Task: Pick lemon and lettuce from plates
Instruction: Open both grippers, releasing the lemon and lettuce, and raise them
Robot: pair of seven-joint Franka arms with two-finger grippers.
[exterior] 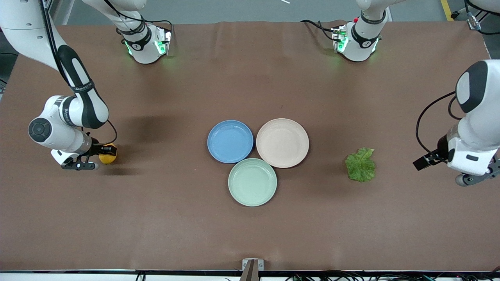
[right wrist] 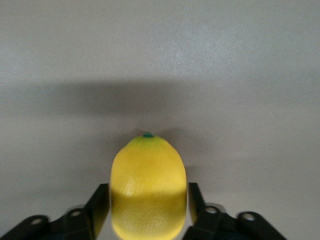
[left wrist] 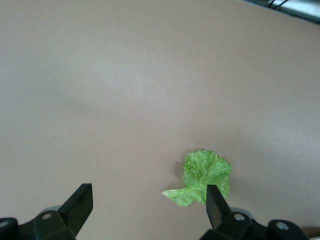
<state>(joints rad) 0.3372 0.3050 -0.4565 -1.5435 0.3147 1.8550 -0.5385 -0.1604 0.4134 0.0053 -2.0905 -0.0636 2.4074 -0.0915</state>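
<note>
Mint-green plate (exterior: 252, 182) beside blue (exterior: 230, 141), beige plates (exterior: 282, 143)

Lemon (exterior: 108, 154), yellow, smooth, at the right arm's end of the table. Lettuce (exterior: 361, 164), crinkled green, flat on the table. Blue plate (exterior: 230, 141) and beige plate (exterior: 282, 143) bare, side by side.

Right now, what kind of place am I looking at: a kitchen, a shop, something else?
Most likely a robotics lab, not a kitchen. Four white robot arms stand at a brown-covered table, cables trail off its edges, and the only items are three bare plates, a lemon and a lettuce leaf laid out like test props.
</note>
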